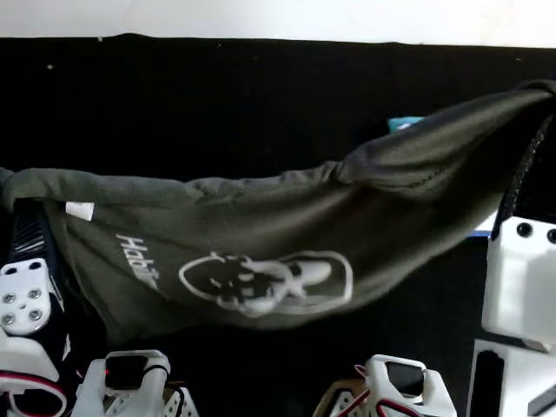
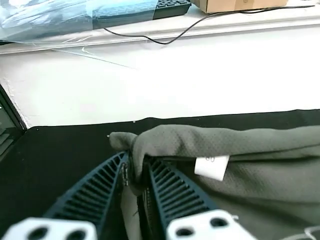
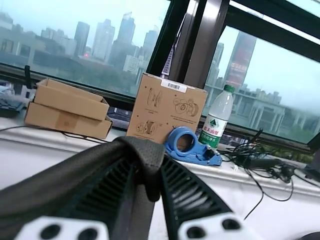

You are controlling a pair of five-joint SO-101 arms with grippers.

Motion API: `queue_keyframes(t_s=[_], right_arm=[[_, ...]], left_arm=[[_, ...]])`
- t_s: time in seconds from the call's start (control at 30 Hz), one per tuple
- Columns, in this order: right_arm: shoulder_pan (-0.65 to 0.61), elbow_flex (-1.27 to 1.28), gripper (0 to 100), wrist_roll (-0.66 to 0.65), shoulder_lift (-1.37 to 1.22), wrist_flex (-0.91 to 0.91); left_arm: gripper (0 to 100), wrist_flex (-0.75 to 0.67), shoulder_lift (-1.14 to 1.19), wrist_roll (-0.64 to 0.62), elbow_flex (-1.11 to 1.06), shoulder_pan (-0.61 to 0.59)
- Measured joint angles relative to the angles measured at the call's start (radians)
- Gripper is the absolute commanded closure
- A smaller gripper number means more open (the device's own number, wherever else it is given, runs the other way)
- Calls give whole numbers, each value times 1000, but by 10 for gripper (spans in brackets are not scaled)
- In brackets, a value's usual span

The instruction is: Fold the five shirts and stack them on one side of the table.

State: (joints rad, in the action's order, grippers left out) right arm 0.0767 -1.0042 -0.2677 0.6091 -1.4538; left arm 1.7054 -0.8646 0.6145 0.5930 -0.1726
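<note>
Ribbed dark-blue fingers (image 2: 170, 190) of the left claw (image 2: 135, 167) are pressed together on a bunched fold of the olive-grey shirt (image 2: 240, 145), pinching it at one end. Just beside that grip a small white tag (image 2: 211, 166) hangs from the cloth. The right claw (image 3: 147, 172) is likewise closed on the shirt's other end, and the fabric drapes over its fingertips and falls away to one side.

From the high view the shirt (image 1: 287, 217) hangs stretched between the two arms, lifted above the black counter (image 1: 217, 95). The tag end is low at the left arm's side and the far end is raised high at the right arm's side, so the cloth sags in the middle. A white print (image 1: 265, 282) faces the camera on the lower part. A small teal thing (image 1: 404, 123) peeks over the shirt's upper edge; what it is cannot be told.

Beyond the counter in the left wrist view lie a pale surface, a black cable (image 2: 165, 41) and a keyboard (image 2: 150, 10). Behind the right claw stand stacked cardboard boxes (image 3: 65, 107), a taller printed box (image 3: 167, 107), a blue tape dispenser (image 3: 190, 146) and a water bottle (image 3: 216, 120) on a sill before a window (image 3: 100, 35).
</note>
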Motion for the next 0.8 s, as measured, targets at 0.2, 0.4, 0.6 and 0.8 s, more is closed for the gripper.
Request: queue_keyframes(t_s=[0.2,0.4,0.6,0.8], right_arm=[[0,12,992,37,-31,0],[-35,140,992,38,-207,120],[-123,215,992,40,-442,269],[-150,218,992,40,-712,405]], left_arm=[[992,-20,6,0,-11,0],[992,-155,173,0,-110,-64],[992,-313,462,0,-133,-83],[991,-496,726,0,-135,-83]])
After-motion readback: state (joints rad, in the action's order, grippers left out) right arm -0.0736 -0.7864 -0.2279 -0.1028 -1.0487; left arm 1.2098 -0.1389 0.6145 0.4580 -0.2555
